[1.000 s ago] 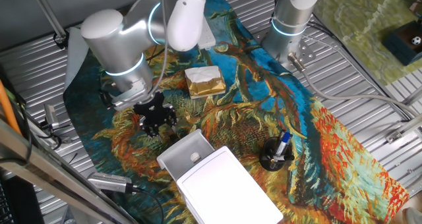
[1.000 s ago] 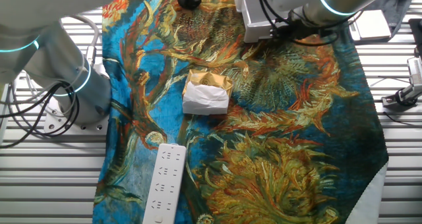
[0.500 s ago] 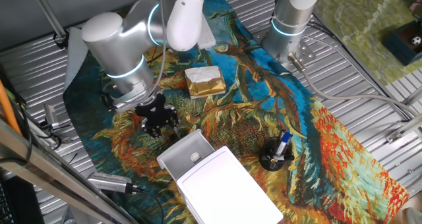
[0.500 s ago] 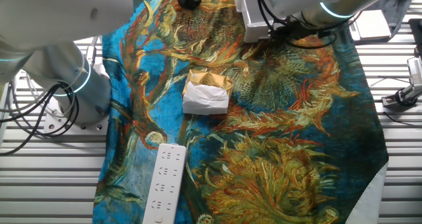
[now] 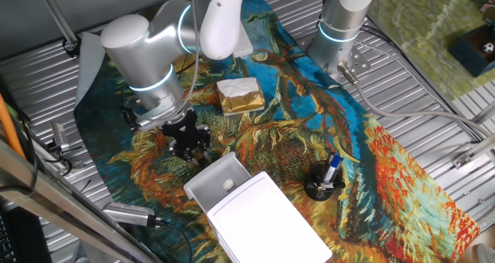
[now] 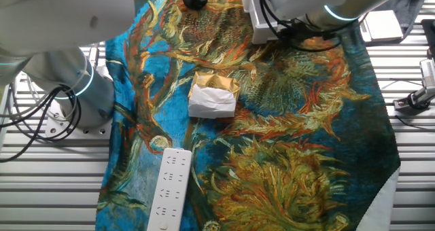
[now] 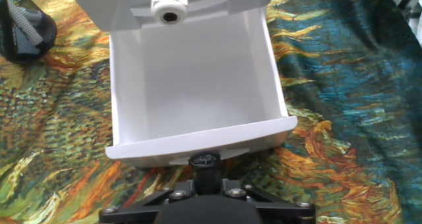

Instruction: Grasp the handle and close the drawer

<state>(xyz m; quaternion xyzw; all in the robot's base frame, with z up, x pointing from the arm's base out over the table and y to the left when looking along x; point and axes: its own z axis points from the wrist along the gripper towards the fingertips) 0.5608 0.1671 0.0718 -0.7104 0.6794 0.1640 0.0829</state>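
The drawer is a shallow white tray pulled out of the white box toward the upper left. In the hand view the empty tray fills the middle, with its front wall nearest me. A small white rounded knob with a dark hole sits on the box face at the tray's far end; it also shows in one fixed view. My black gripper hangs low just in front of the tray's front wall, fingers nearly closed and empty. Its body hides the wall's middle, where I see no handle.
A gold-and-white wrapped block lies behind the gripper and shows in the other fixed view. A black mesh pen cup stands right of the box. A white power strip lies on the painted cloth. A second arm's base stands at the back.
My arm has shifted slightly right, bringing the gripper a little closer to the drawer's front wall. The drawer has not moved.
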